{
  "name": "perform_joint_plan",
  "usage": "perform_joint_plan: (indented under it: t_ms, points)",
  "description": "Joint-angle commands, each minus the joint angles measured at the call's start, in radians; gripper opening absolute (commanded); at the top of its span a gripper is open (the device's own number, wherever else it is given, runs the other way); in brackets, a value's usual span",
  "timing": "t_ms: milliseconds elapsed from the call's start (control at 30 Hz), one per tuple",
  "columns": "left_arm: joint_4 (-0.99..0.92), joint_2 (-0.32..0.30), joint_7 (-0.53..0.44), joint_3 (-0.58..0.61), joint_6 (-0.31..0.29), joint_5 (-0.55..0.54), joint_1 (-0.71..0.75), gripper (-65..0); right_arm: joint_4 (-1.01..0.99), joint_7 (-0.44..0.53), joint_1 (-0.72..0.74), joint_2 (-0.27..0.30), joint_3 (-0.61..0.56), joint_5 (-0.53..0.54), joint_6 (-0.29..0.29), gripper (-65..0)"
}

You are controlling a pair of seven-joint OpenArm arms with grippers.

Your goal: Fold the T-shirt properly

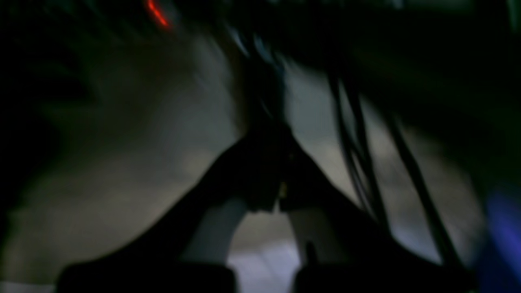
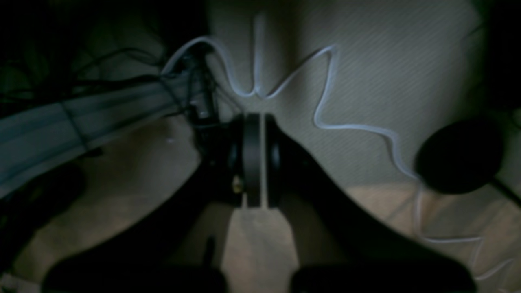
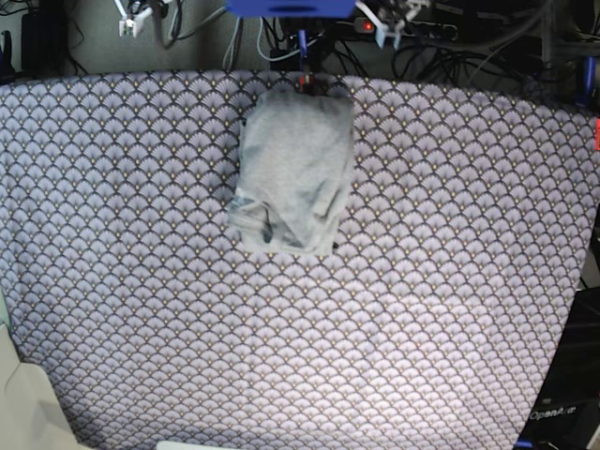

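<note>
Counter [image 3: 450, 309]: I log it as filling nearly all of the base view, covered edge to edge by a purple-grey cloth [image 3: 141, 281] printed with a scallop pattern, lit evenly from above.

Behind the far edge: a dark strip crowded with black cables [image 3: 487, 47], a blue fitting [image 3: 291, 7] at top centre, a small red light [image 3: 367, 26] beside it.

Near left corner: a pale beige surface [image 3: 23, 412], out past the cloth.

Right edge: dark equipment with a white label [image 3: 555, 412], too small for me to read with confidence.

Right wrist view: dim beige floor [image 2: 134, 203], a paler ribbed mat [image 2: 386, 81], one white cable [image 2: 325, 101] snaking across it, a round black object [image 2: 460, 156]. Left wrist view: too dark and blurred for me to catalogue.
</note>
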Motion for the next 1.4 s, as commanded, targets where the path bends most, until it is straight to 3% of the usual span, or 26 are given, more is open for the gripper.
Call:
perform_joint_plan:
  t_ms: [0, 100, 200, 533, 733, 967, 1133, 1367]
  points:
    - [0.002, -0.009, -0.004, 0.0, 0.022, -0.003, 0.006, -65.0, -0.002, 0.001, -0.008, -0.003, -0.015, -0.007, -0.047, -65.0]
    - [0.002, -0.006, -0.004, 0.0, 0.085, -0.003, 0.0, -65.0, -0.003, 0.001, 0.001, -0.023, -0.062, -0.007, -0.127, -65.0]
    - [0.002, -0.005, -0.005, -0.002, 0.093, -0.003, 0.0, -65.0, -0.003, 0.0, 0.004, -0.042, -0.107, -0.007, -0.174, -65.0]
    - [0.002, -0.003, -0.031, -0.008, 0.096, -0.015, 0.001, -65.0, -0.003, -0.025, 0.022, -0.071, -0.136, -0.004, -0.2, -65.0]
    - [0.002, 0.008, -0.07, -0.009, 0.097, -0.016, 0.003, -65.0, -0.003, -0.02, 0.022, -0.08, -0.144, -0.004, -0.377, -65.0]
    - [0.002, 0.009, -0.07, -0.008, 0.097, -0.015, 0.0, -65.0, -0.002, -0.066, 0.027, -0.103, -0.138, -0.004, -0.387, -65.0]
    - [0.002, 0.006, -0.07, -0.008, 0.097, -0.015, -0.017, -65.0, -0.005, -0.051, 0.024, -0.114, -0.142, -0.004, -0.45, -65.0]
    - [0.002, 0.0, -0.073, 0.0, 0.097, -0.007, -0.019, -65.0, -0.005, -0.051, 0.016, -0.12, -0.142, -0.004, -0.449, -65.0]
